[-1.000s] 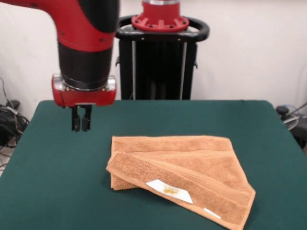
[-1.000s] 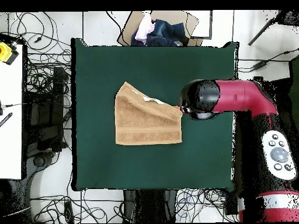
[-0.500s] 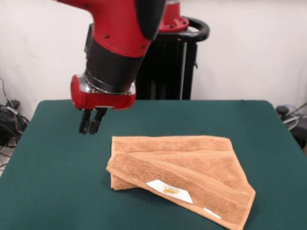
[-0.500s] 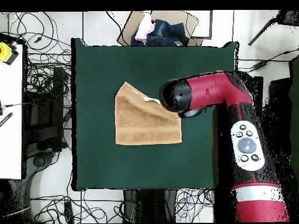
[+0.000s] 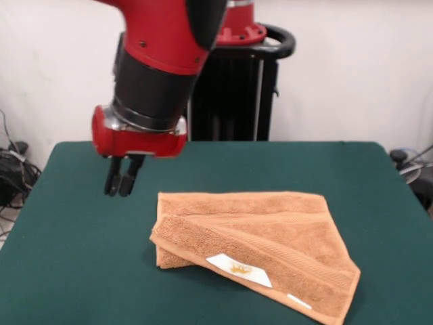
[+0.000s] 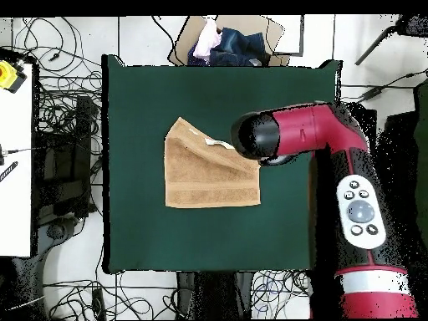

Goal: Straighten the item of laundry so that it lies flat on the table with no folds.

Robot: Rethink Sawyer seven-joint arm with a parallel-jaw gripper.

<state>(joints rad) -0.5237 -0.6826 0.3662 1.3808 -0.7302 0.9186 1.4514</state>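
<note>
one fold still runs across the towel (image 5: 254, 240) mid-table (image 5: 67, 271), and the gripper (image 5: 118, 177), fingers together and empty, hovers off its corner, so it looks like approach; next it needs to open and pinch the folded-over edge.

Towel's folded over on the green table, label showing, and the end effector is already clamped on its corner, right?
Not clamped. In the front view the end effector hangs above the table, beside the folded towel, touching nothing. Label shows.
</note>
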